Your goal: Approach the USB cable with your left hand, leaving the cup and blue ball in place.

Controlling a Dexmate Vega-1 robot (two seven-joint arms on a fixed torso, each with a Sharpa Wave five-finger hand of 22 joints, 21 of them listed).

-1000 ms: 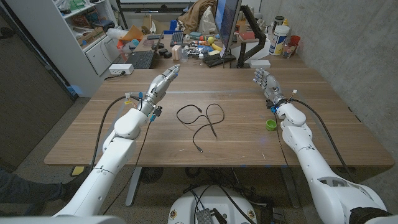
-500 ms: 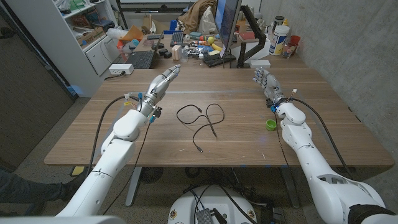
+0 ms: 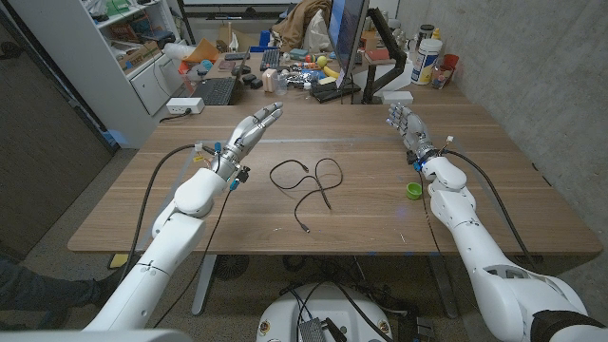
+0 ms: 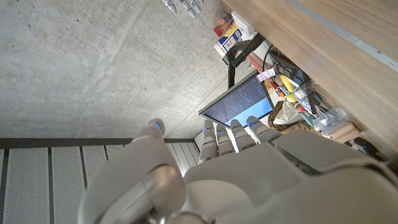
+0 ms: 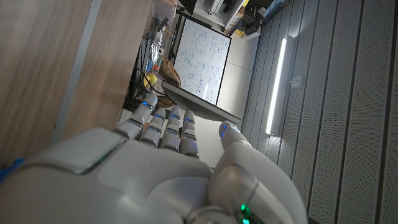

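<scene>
Looking down from the head view, we see our left robot hand held above the worktop, with its fingers stretched out and apart and nothing in them. It is near the far left part of the wood, up and to the left of the black cable. The cable lies in loose loops near the middle of the worktop, and no hand touches it. Our right robot hand is on the far right side, well apart from the cable, its fingers lightly spread and holding nothing. A small green cap sits beside our right arm. Behind the worktop stands a computer screen among lots of small things.
</scene>
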